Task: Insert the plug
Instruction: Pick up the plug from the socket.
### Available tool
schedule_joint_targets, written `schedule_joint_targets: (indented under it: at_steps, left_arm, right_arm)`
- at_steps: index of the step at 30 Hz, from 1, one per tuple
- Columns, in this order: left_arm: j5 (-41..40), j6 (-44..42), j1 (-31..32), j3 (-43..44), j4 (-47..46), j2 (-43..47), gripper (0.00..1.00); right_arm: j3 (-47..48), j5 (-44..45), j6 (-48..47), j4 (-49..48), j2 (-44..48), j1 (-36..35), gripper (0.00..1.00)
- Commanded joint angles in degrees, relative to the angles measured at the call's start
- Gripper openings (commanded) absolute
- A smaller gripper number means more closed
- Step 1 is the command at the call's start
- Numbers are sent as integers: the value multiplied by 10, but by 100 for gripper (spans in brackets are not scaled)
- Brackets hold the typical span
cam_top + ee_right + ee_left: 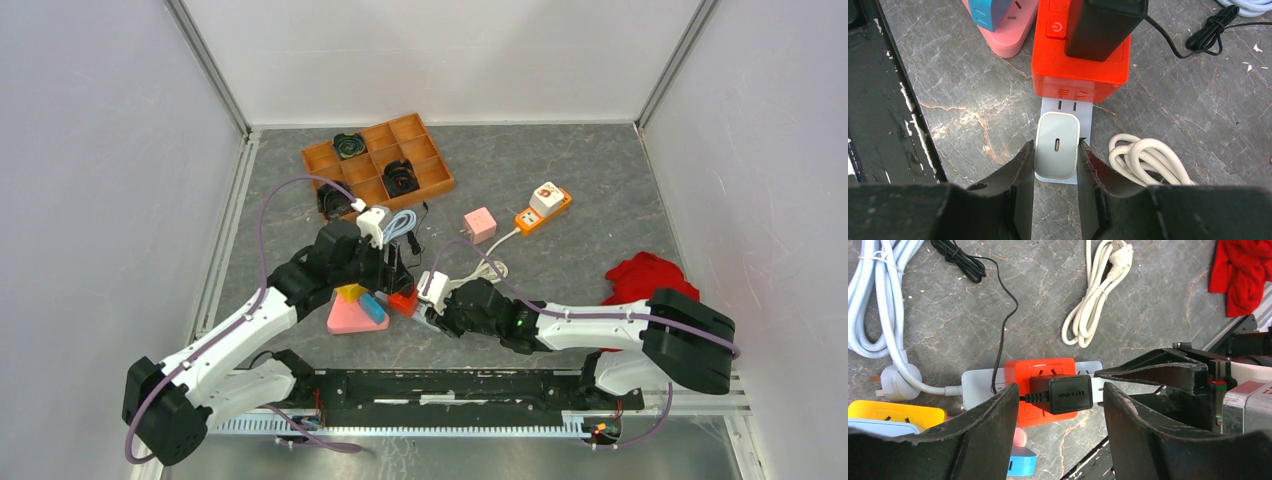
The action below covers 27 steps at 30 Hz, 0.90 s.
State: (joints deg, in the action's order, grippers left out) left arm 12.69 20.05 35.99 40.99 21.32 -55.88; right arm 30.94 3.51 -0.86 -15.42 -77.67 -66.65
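Gripping a white charger [1058, 137] by its 2 flat sides, the right gripper [1055, 150] is closed on it at the end of a white power strip [1068, 106], just beside an orange socket block [1080, 75]. Whether the pins are fully seated cannot be told. The left gripper [1060, 396] is seen open, astride a black adapter [1070, 390] without touching it. A straight push toward the strip is judged best, with the charger square to the socket and the strip steadied.
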Motion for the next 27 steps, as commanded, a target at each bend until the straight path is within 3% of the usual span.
schedule_joint_targets:
  at_steps: [1, 13, 20, 23, 27]
  left_arm:
    - [-63, -19, 29, 20, -15, -7, 67]
    - [-148, -26, 90, 16, -5, -29, 60]
    - [-156, -27, 104, 20, -4, -44, 41]
    - [-156, -29, 104, 37, -2, -44, 58]
    - [-148, -27, 104, 64, -10, -39, 66]
  right_arm:
    - [-8, 15, 8, -50, 12, -2, 0]
    - [-15, 29, 6, -64, 22, -2, 0]
    - [-16, 28, -1, -83, 23, -2, 0]
    - [-15, 26, -3, -83, 23, -2, 0]
    - [-19, 26, -3, -89, 23, -2, 0]
